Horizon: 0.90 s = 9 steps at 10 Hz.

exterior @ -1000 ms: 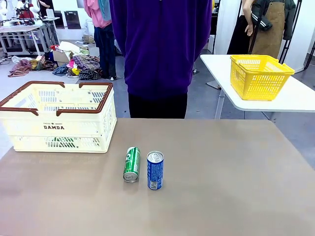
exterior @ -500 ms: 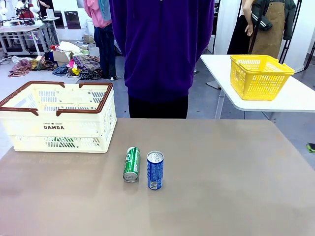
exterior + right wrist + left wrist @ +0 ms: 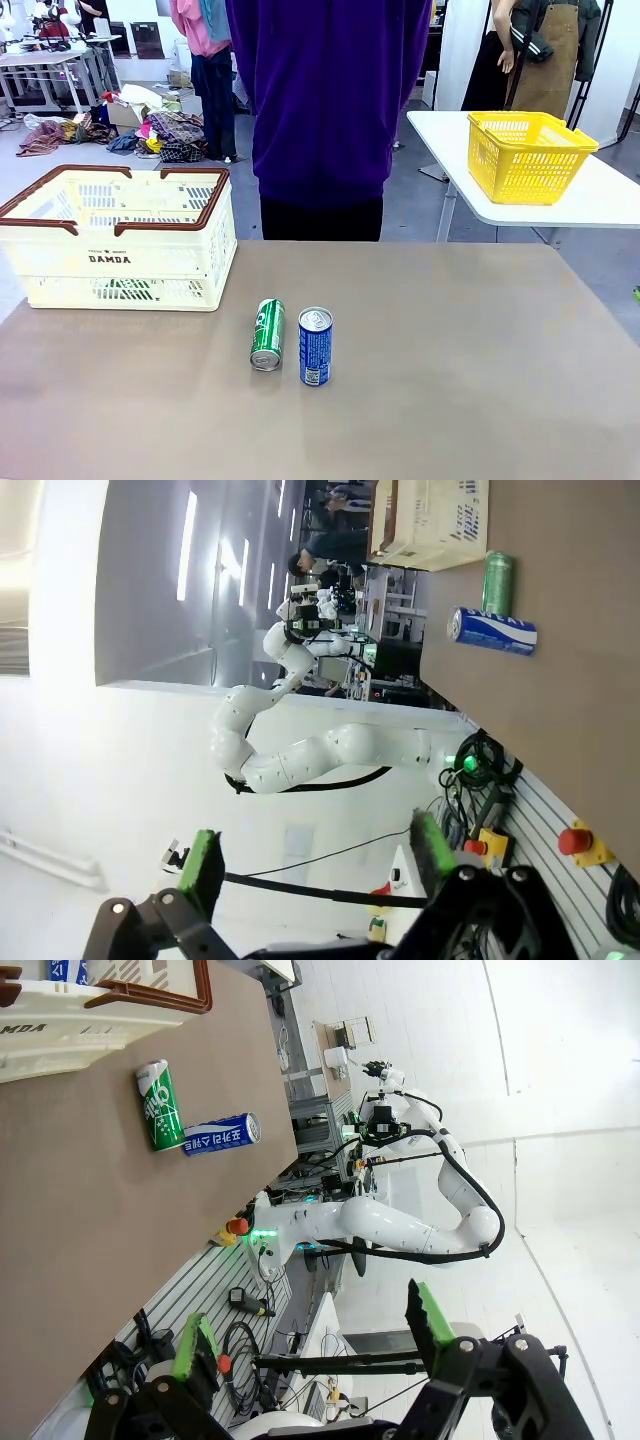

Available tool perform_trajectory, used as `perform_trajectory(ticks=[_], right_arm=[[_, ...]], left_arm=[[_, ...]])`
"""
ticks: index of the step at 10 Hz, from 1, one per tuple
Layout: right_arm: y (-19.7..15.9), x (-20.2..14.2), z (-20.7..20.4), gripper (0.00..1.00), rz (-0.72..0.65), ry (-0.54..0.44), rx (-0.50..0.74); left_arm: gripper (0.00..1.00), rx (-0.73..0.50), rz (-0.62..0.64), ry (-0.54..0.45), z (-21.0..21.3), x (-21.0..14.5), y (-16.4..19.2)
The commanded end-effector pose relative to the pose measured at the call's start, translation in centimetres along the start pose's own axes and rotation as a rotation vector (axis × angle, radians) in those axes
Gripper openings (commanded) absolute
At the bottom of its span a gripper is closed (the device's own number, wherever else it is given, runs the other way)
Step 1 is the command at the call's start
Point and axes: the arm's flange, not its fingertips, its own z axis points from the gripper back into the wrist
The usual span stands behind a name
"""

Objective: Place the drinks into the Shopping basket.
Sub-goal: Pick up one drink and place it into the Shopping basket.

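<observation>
Near the middle of the brown table [image 3: 450,380], a slim green metal can [image 3: 267,334] is lying on its side with one silver end facing the robot. Just beside it, a slim blue metal can [image 3: 315,346] with white lettering is standing upright. Bare tabletop is separating both from the cream-white slatted plastic Shopping basket [image 3: 215,205] with brown rim, which is sitting at the far left. A person in a purple top [image 3: 330,100] is standing at the far edge, and a yellow plastic basket [image 3: 527,155] is resting on a white side table [image 3: 600,205]. The left end effector [image 3: 310,1335] and right end effector [image 3: 318,860] are hanging well apart from the cans, fingers spread wide, gripping nothing.
</observation>
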Motion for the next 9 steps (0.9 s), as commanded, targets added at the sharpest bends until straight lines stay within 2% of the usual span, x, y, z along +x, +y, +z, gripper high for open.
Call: perform_trajectory(ticks=[1,3,4,5,6,8,9], right_arm=[[0.2,0.3,0.2,1.0,0.009,-0.008,0.019],[0.2,0.3,0.2,1.0,0.009,-0.008,0.019],[0.2,0.3,0.2,1.0,0.009,-0.008,0.019],[0.2,0.3,0.2,1.0,0.009,-0.008,0.019],[0.2,0.3,0.2,1.0,0.009,-0.008,0.019],[0.2,0.3,0.2,1.0,0.009,-0.008,0.019],[0.2,0.3,0.2,1.0,0.009,-0.008,0.019]], left_arm=[[1.0,0.0,0.0,0.0,0.0,0.0,0.0],[1.0,0.217,0.167,0.072,-6.2,3.6,-8.5],[1.0,0.35,0.18,0.127,-10.4,5.9,-11.8],[1.0,0.457,0.222,0.161,-14.8,8.3,-13.5],[1.0,0.61,0.283,0.165,-19.9,11.2,-13.8],[1.0,0.861,0.314,0.002,-28.0,14.9,-11.7],[1.0,0.918,0.283,-0.002,-31.6,15.4,-10.4]])
